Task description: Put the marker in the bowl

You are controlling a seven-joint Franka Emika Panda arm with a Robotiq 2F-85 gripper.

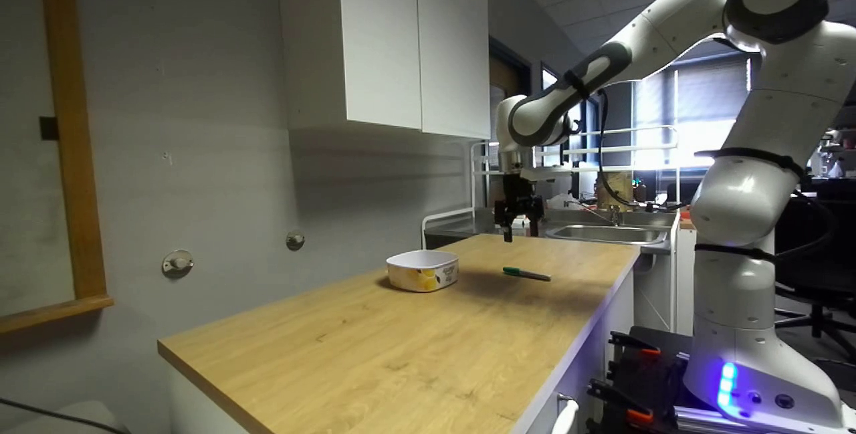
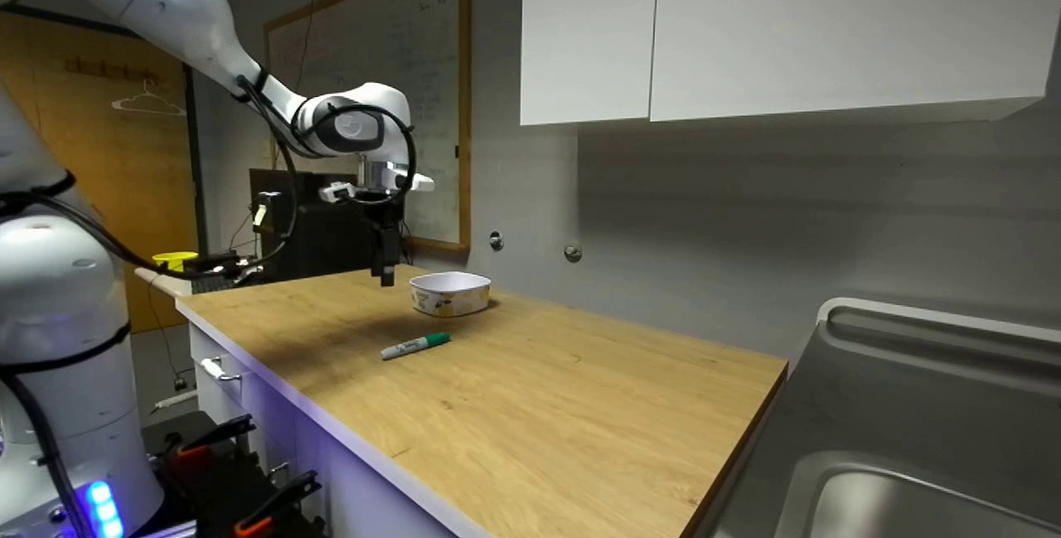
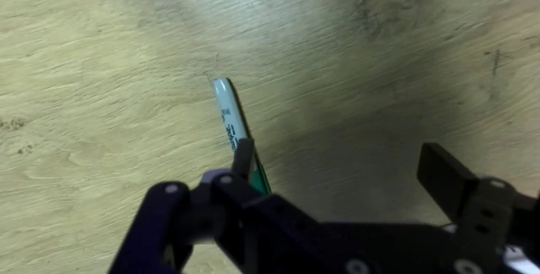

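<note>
Gripper: spread wide, holding nothing, hanging in the air — I judge this the approach before picking.
Marker: flat on the desk; the wrist view shows a finger overlapping it, so I'd shift to straddle it, then descend and pinch.
Bowl: upright on the desk near the marker — for the drop, afterwards.

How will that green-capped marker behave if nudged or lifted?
The green-capped marker may roll if nudged, since it looks round. It's probably stiff and light, being slim and straight. Its glossy highlight in the wrist view suggests slipperiness.
</note>
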